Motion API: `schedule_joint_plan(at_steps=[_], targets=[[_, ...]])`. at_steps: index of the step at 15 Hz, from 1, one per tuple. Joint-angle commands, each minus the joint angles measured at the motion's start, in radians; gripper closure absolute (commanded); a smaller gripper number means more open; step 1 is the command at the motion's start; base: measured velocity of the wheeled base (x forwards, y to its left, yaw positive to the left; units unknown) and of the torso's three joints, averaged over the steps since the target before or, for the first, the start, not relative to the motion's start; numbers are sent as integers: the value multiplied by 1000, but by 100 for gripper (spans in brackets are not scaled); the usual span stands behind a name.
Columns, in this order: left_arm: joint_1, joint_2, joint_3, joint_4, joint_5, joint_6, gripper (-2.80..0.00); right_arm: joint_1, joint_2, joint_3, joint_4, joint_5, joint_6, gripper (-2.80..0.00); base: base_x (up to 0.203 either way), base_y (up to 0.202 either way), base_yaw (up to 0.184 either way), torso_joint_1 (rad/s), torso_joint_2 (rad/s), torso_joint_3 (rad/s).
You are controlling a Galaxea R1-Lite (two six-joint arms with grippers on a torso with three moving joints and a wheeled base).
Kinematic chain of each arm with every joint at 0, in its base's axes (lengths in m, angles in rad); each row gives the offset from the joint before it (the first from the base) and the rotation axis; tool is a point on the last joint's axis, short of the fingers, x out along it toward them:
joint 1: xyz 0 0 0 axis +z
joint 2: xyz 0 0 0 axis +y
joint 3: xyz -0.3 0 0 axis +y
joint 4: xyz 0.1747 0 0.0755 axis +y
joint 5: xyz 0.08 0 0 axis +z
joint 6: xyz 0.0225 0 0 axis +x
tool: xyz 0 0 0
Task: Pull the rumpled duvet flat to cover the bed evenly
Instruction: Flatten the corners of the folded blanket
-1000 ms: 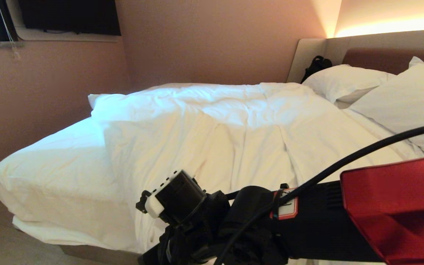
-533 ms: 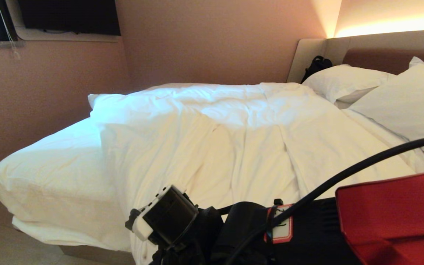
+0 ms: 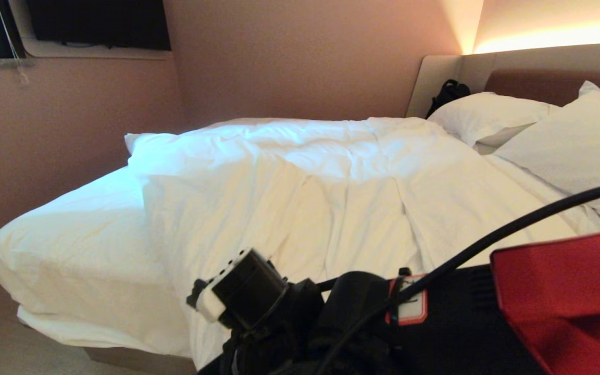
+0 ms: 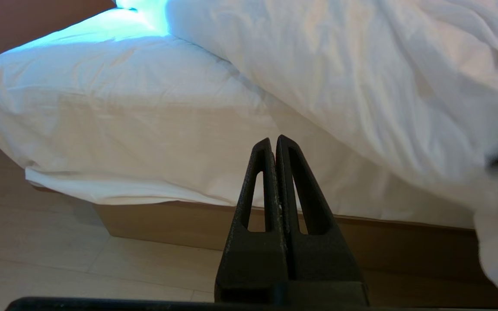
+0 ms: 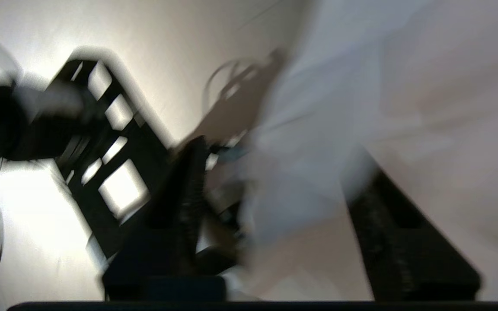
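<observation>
A small bedroom with plain pinkish-tan walls and pale wood-look flooring, warm light glowing above a padded beige and brown headboard (image 3: 539, 67). The bed (image 3: 71, 245) fills most of the head view, a low frame with a tan base and a white-sheeted mattress. The duvet (image 3: 331, 192), thick, white and creased, lies across the middle of the mattress and spills over the near side; the foot end of the mattress, on the left, is bare sheet. Two white pillows (image 3: 492, 117) rest at the headboard, with a dark bag (image 3: 448, 94) tucked just behind them. The right gripper (image 5: 275, 190) is low at the near edge of the bed, its two black fingers spread apart with a fold of white duvet cloth lying between them; the blur hides whether they press on it. The left gripper (image 4: 273, 144) hangs beside the bed base above the floor, fingers pressed together and empty.
</observation>
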Motion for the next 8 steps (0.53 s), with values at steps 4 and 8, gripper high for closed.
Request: schedule_joint_plan(at_steps=[4,8], targets=[[1,0,0,0,0,0,0,-307,-188,8,3,-95,8,-280,0,0,0,0,0,0],[1,0,0,0,-1,0,0,-695,-344,18,5,-88,12,-280,0,0,0,0,0,0]])
